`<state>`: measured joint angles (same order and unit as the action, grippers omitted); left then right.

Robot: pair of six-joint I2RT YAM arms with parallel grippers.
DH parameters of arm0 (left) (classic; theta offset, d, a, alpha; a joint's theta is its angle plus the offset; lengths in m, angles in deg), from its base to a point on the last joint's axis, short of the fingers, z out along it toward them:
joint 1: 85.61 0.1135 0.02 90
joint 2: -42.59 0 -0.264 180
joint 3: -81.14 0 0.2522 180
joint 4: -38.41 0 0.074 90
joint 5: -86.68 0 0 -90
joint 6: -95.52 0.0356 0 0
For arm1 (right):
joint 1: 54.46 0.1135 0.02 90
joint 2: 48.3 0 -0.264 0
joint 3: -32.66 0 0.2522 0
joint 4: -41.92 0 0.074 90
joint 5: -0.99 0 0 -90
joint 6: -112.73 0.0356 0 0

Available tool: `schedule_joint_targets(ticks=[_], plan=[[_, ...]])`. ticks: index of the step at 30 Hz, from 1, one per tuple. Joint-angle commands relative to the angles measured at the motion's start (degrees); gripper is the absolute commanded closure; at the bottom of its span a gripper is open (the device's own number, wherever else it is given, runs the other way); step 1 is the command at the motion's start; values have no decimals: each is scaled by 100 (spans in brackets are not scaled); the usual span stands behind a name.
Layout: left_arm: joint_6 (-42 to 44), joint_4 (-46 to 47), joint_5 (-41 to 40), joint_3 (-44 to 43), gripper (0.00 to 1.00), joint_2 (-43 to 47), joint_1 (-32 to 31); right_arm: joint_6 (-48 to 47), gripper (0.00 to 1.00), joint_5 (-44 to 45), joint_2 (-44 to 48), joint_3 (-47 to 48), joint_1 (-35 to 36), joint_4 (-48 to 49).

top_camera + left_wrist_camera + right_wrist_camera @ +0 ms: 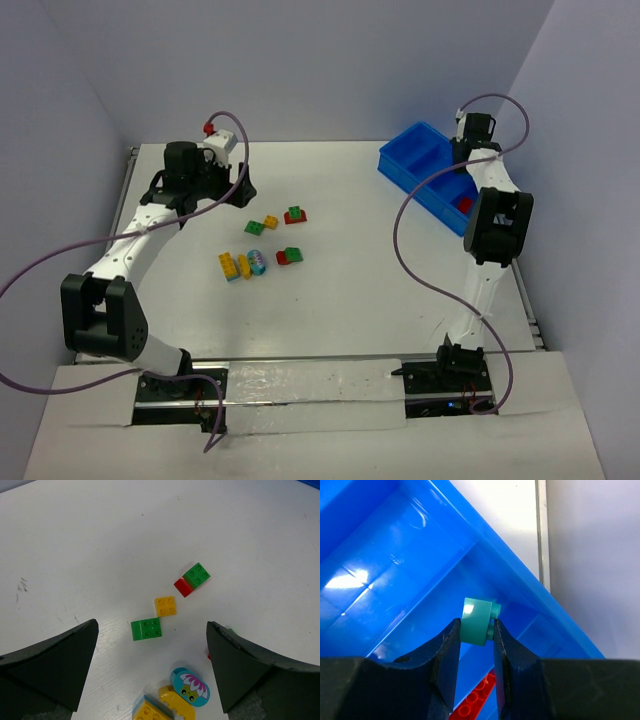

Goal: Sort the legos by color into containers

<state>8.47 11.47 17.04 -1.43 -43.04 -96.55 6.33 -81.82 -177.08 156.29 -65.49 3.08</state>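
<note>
My right gripper [475,630] is shut on a small teal rectangular brick [479,619] and holds it above a compartment of the bright blue bin [410,555]. A red brick [476,701] lies in the next compartment. In the top view the right gripper [464,150] is over the bin [400,165]. My left gripper [152,642] is open and empty above the loose legos: a green brick [146,629], a yellow one [165,606], a green-on-red pair [193,578], a teal flower-face piece [191,687] and a yellow-on-blue pair [149,711].
In the top view the loose bricks [268,243] lie mid-table, between the arms. A red-green pair [290,256] sits at the group's right. Purple cables loop from both arms. The right wall stands close behind the bin.
</note>
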Motion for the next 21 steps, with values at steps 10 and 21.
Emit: schedule_joint_targets(ticks=[10,21], plan=[[104,-42,94,-406,1,-141,-22,41,48,115,-159,507,-14,232],[1747,-1376,1716,-748,1,-392,-75,445,10,-1040,972,368,68,-242]])
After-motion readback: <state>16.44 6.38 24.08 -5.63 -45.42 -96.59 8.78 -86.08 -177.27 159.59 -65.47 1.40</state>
